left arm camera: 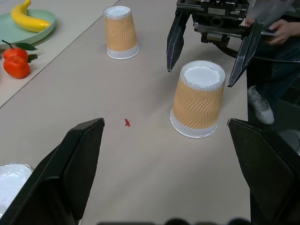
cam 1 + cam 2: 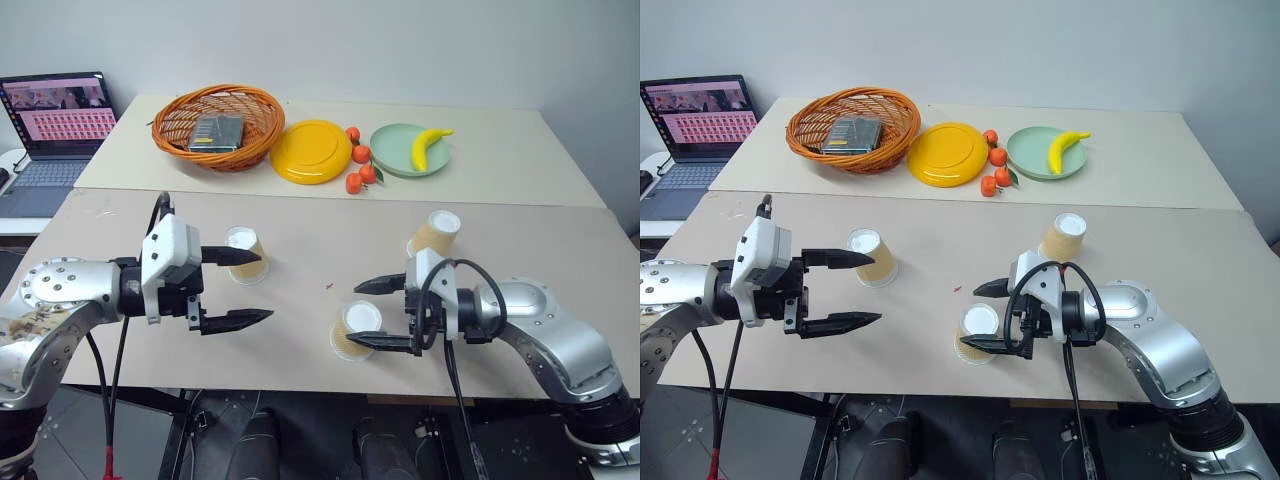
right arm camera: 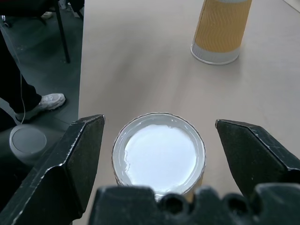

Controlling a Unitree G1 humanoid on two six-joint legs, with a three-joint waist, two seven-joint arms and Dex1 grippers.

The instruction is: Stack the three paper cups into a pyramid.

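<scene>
Paper cups, three of them, stand upside down on the beige table (image 2: 520, 250), each with ribbed tan-orange sides, a white rim on the tabletop and a white base facing up. None is stacked on another.

One cup (image 2: 355, 329) sits at lower centre of the left eye view, between the two black fingers of the right gripper (image 2: 373, 314). Those fingers stand wide apart, one on each side of the cup's upper part, and in the right wrist view a gap shows between each finger and the cup, so nothing is gripped.

The second cup (image 2: 246, 254) stands left of centre. The left gripper (image 2: 247, 287) is spread just as wide and holds nothing; its upper finger crosses in front of this cup in the head views, and whether it touches cannot be told.

The third cup (image 2: 435, 233) stands right of centre, just above the right gripper's wrist and apart from it. A small red speck (image 2: 328, 287) lies on the table between the two grippers.

Farther out, along the upper part of the frame, sit a woven basket (image 2: 218, 126) with a dark packet inside, a yellow plate (image 2: 311, 151), a cluster of tangerines (image 2: 359, 163) and a green plate (image 2: 400, 158) carrying a banana (image 2: 427, 146). A laptop (image 2: 55, 130) is open at upper left. In the left wrist view, a person's hand (image 1: 282, 29) shows behind the right gripper.
</scene>
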